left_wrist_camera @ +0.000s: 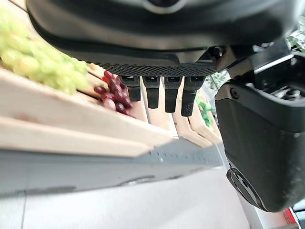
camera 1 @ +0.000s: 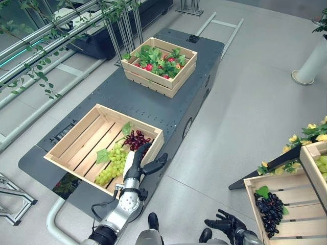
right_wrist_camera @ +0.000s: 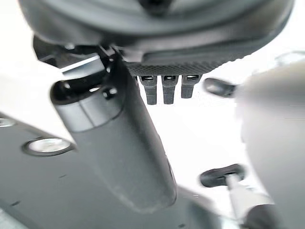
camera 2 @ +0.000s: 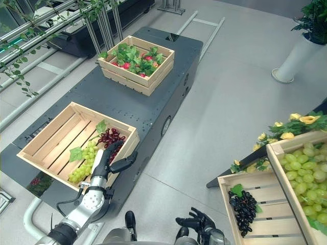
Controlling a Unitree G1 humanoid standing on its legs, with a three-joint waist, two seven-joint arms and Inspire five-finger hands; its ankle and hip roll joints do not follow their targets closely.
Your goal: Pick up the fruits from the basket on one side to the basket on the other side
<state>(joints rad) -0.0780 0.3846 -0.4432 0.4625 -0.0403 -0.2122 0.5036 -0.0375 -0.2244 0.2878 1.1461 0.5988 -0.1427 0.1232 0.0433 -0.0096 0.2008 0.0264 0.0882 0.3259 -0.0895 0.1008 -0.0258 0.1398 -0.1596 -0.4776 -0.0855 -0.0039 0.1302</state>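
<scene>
Left eye view shows a dark flat cart (camera 1: 153, 102) with two wooden crates on it. The near crate (camera 1: 76, 143) sits at the cart's near left corner. It holds a green grape bunch (camera 1: 113, 163) and a dark red grape bunch (camera 1: 136, 139), both along the crate's right side. The far crate (camera 1: 173, 84), at the cart's far end, is full of leaves and red fruit. The left robot hand (camera 1: 134, 162) hangs over the near crate's front rim, fingers straight and pointing at the grapes, thumb (camera 1: 155, 164) sticking out to the side. It holds nothing.

Right eye view shows, on a raised stand to the right, a low crate (camera 2: 225, 204) with a black grape bunch (camera 2: 242, 206) in it. A tilted crate (camera 2: 278, 153) behind it holds many green grapes (camera 2: 306, 178). The right robot hand (camera 2: 196, 222) is low, near the picture's bottom edge, with fingers loosely bent and nothing in it.

Left wrist view shows straight fingers (left_wrist_camera: 162, 93) above the crate's boards, with the red and green bunches to the left of them.

Right wrist view shows its fingers (right_wrist_camera: 164, 88) over pale floor, holding nothing.

I think the job is partway along. One bunch lies in the right crate, and two wait on the left. Next, the left robot hand should grab one.
</scene>
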